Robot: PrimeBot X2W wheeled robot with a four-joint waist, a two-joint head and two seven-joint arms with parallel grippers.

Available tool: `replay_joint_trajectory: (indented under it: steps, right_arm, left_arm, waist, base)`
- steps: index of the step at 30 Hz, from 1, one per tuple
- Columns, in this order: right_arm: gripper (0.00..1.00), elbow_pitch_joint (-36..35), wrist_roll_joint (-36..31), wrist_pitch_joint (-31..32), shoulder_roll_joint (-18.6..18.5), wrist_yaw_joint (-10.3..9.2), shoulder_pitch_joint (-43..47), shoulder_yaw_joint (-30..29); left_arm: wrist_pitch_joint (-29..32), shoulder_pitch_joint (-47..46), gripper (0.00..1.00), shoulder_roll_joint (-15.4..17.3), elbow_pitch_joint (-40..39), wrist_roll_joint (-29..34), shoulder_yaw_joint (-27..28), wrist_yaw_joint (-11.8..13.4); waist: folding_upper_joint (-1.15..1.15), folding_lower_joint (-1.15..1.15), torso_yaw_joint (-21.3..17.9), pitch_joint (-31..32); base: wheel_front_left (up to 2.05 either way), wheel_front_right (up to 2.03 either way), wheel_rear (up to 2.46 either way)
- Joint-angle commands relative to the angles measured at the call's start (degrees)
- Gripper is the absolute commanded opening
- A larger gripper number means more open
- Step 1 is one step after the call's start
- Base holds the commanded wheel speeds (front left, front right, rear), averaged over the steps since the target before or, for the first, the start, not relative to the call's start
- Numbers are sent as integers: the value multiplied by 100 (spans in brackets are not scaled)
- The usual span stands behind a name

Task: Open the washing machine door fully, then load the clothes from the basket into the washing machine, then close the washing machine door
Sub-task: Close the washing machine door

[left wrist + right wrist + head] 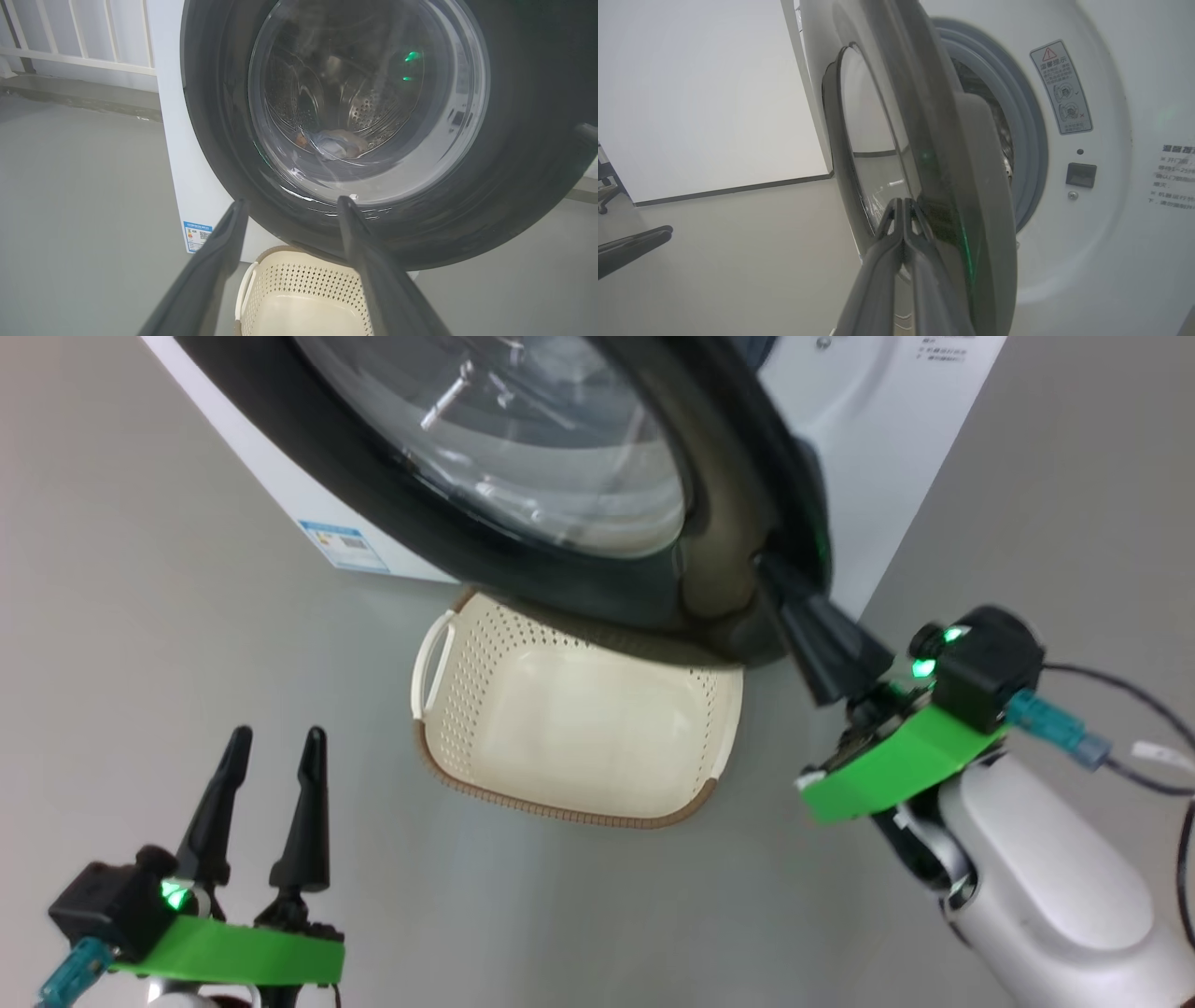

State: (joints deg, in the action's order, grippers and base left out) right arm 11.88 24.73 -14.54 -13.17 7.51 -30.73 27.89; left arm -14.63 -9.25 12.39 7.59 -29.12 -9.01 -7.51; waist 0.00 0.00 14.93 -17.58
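Under the partly open washing machine door | basket sat empty | clothes lay inside the drum | right gripper clenched, tips against the door's rim | left gripper spread, holding nothing | judged: loading done, closing left.

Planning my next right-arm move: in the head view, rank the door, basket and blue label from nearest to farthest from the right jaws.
1. Door: its black rim is at the tips of the shut right jaws.
2. Basket: under the door, to the left.
3. Blue label: farthest left, beyond the basket.
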Motion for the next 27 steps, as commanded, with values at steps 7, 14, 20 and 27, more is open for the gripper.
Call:
replay_joint_trajectory:
  steps: [7,14,20,27]
  right_arm:
    - [0,14,-45,-46,-94,-2,-408,-165]
    - [0,170,-74,-46,-163,-2,-773,-475]
    - [0,311,-125,-46,-199,-2,-1169,-771]
    - [0,488,-193,-46,-227,-2,-1587,-1053]
  left_arm:
    - [-37,-347,100,24,-200,62,117,2]
    - [-37,-541,100,-109,-260,58,52,2]
    - [-37,-734,100,-236,-334,63,6,2]
    - [-37,-916,100,-334,-365,64,-62,2]
  waist:
    - [0,0,163,-322]
    - [0,0,338,-603]
    - [0,0,509,-910]
    - [0,0,661,-1165]
  base:
    - [0,0,0]
    - [0,0,0]
    - [0,0,0]
    - [0,0,0]
